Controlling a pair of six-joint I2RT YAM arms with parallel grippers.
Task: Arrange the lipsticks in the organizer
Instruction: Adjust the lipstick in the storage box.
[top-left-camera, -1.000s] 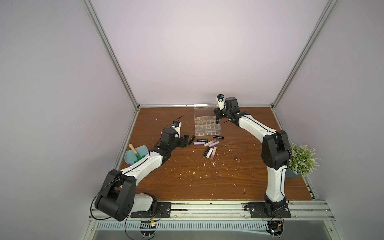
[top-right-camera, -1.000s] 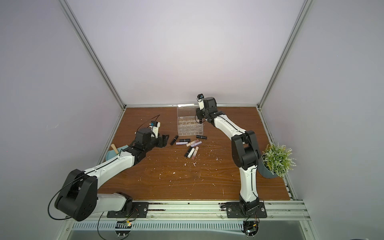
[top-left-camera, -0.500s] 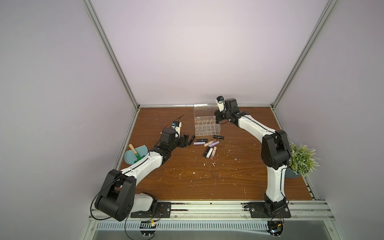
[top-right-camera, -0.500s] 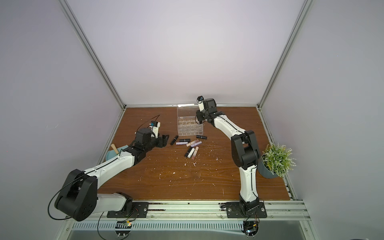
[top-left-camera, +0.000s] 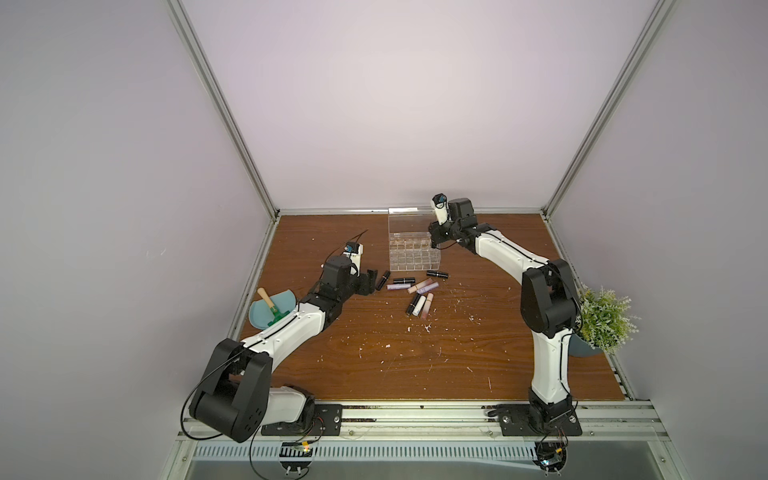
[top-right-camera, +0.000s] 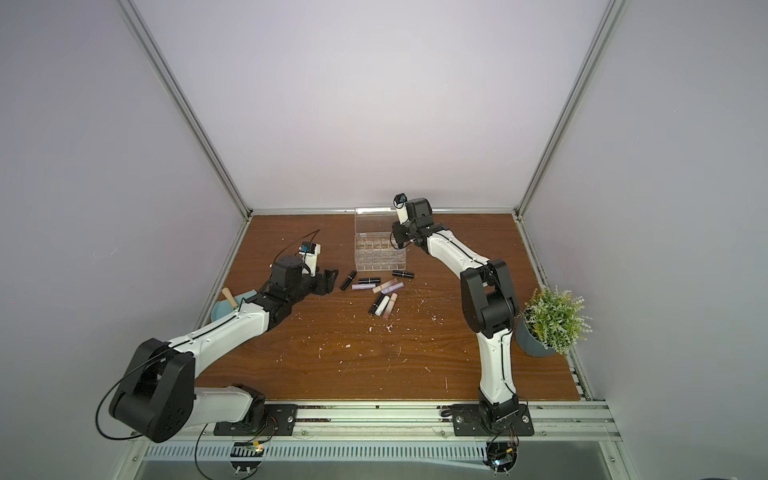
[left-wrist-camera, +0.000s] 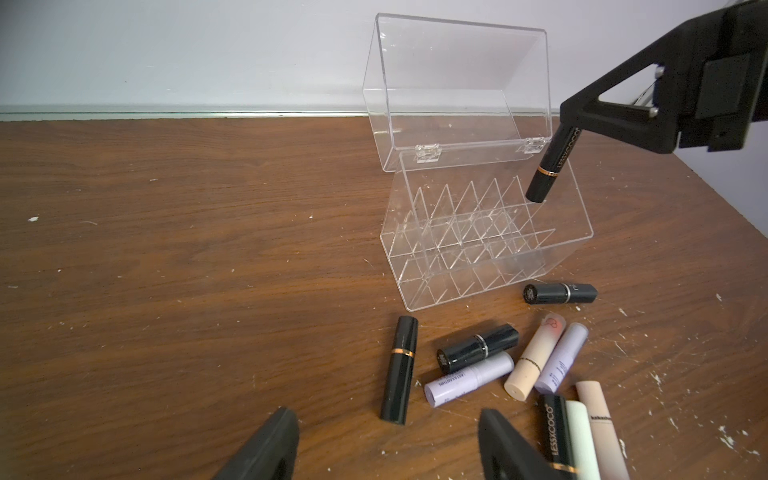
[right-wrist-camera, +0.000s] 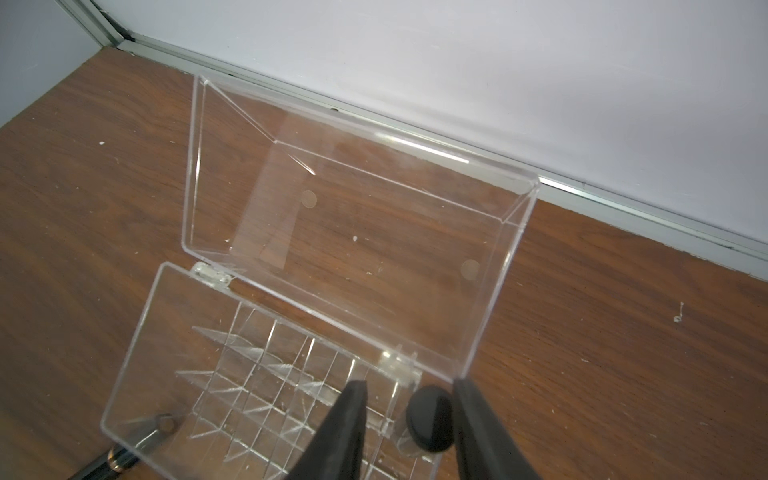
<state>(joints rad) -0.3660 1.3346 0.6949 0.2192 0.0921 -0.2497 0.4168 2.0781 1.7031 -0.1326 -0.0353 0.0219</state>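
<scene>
First lipstick at our organizer's back corner
Right gripper straddles it, grip unclear; left gripper released; we count nine loose lipsticks before the organizer.

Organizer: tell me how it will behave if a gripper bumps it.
The organizer looks like thin clear acrylic and is nearly empty: probably light and apt to slide on the smooth table. Its open lid stands up behind the hinges, so a push there may swing it shut or tip the organizer back. Rigid, likely brittle.
</scene>
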